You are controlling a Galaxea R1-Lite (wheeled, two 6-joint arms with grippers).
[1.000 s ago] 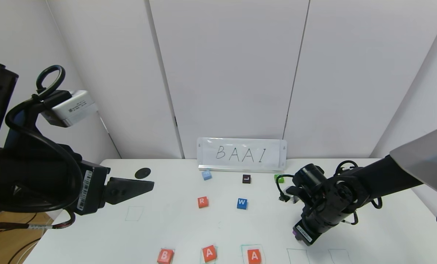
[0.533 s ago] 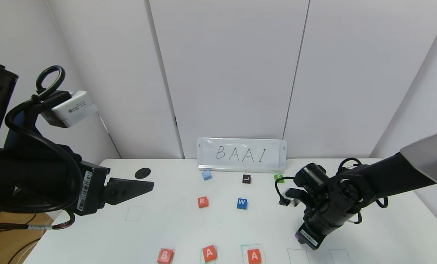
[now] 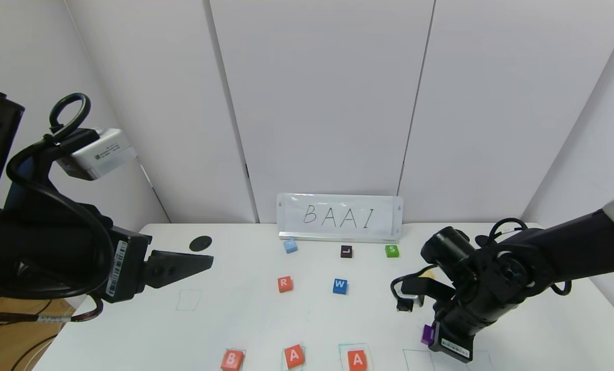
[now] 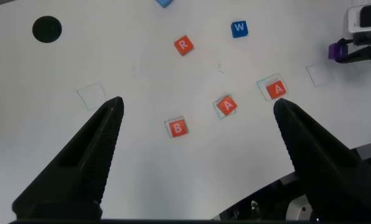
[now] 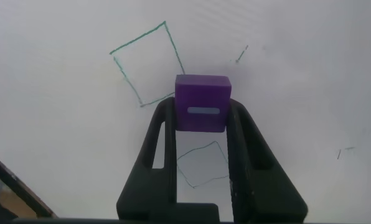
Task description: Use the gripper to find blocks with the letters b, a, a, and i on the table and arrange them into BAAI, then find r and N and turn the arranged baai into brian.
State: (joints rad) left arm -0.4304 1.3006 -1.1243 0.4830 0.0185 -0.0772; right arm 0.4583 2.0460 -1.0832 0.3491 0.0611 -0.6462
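1. Purple I block point(image 5: 202, 102) is held off the table point(image 3: 245, 319), above the green drawn squares point(image 5: 145, 62) at the near right, next to the second A point(image 3: 357, 359).
2. Risk: released off-centre or twisted, it'd land outside its square, breaking the B point(image 3: 232, 359), A point(image 3: 294, 355), A row.
3. Right gripper point(image 5: 201, 134): jaws narrow, clamped on the cube's two sides.
4. Left gripper point(image 4: 195, 115): parked over the table's left, jaws wide apart, holding nothing.
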